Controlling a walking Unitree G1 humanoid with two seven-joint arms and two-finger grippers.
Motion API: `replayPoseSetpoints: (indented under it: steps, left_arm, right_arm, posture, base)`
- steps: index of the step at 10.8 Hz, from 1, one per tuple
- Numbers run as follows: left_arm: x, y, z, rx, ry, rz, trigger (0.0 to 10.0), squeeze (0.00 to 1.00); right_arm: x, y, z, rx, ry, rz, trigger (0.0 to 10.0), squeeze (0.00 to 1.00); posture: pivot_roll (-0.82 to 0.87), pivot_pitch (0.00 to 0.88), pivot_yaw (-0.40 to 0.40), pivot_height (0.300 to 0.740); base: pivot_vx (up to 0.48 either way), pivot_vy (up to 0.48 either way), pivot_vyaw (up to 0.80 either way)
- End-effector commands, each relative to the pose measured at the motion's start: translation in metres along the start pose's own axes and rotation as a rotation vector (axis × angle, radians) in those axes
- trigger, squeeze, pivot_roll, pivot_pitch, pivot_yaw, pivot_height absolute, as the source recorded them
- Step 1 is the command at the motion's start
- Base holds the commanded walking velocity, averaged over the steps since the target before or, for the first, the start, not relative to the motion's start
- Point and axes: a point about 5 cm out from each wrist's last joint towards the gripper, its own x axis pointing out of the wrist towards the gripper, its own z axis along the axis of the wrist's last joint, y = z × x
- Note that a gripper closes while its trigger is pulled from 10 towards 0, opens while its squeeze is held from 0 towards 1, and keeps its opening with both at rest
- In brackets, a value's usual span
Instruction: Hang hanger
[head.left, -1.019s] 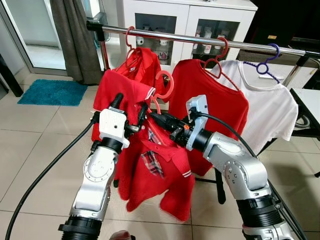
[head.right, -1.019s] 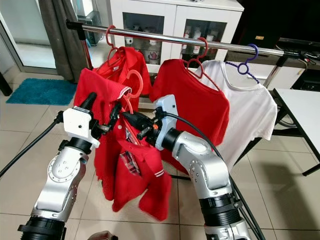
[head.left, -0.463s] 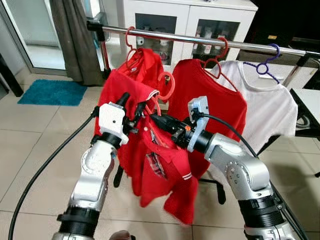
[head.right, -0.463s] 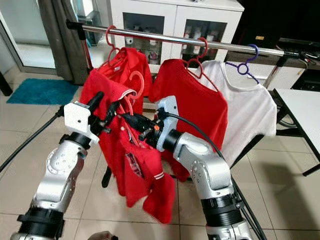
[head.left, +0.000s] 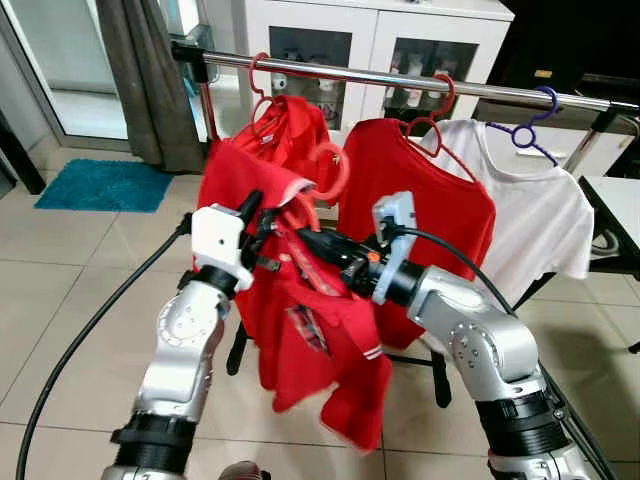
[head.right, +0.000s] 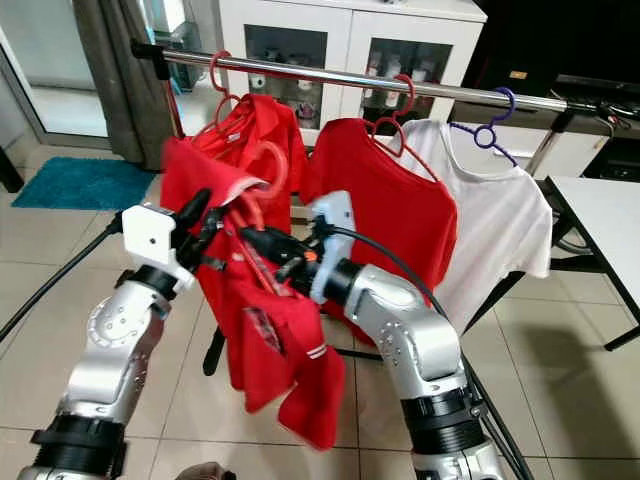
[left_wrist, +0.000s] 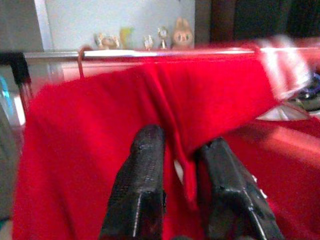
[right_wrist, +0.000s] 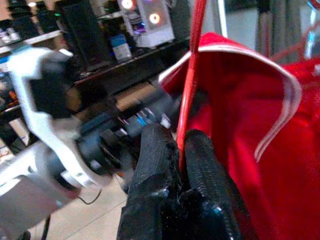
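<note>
We hold the red hanger (head.left: 322, 185) with its red shirt (head.left: 310, 330) in front of us, just below the rail (head.left: 400, 80). The right gripper (right_wrist: 181, 150) has its jaws pinched on the thin stiff hanger wire, and the left gripper (left_wrist: 182, 165) has its jaws nipping a fold of the shirt's shoulder. We judge the load light, but the cloth is limp and may slide or swing, so the firm hold belongs on the wire near the hook.

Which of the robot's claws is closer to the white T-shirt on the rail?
The right. The right gripper holds the red hanger nearer the white T-shirt; the left gripper pinches the red shirt farther over.
</note>
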Motion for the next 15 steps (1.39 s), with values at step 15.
replayPoseSetpoints:
  steps: [15]
  left_arm:
    - [-0.058, 0.188, 0.086, 0.411, 0.351, 0.383, 0.0, 0.00]
  right_arm:
    - [-0.065, -0.011, -0.024, -0.342, 0.324, 0.238, 0.0, 0.00]
  posture:
    - [0.08, 0.000, 0.004, 0.740]
  base:
    - [0.000, 0.000, 0.00]
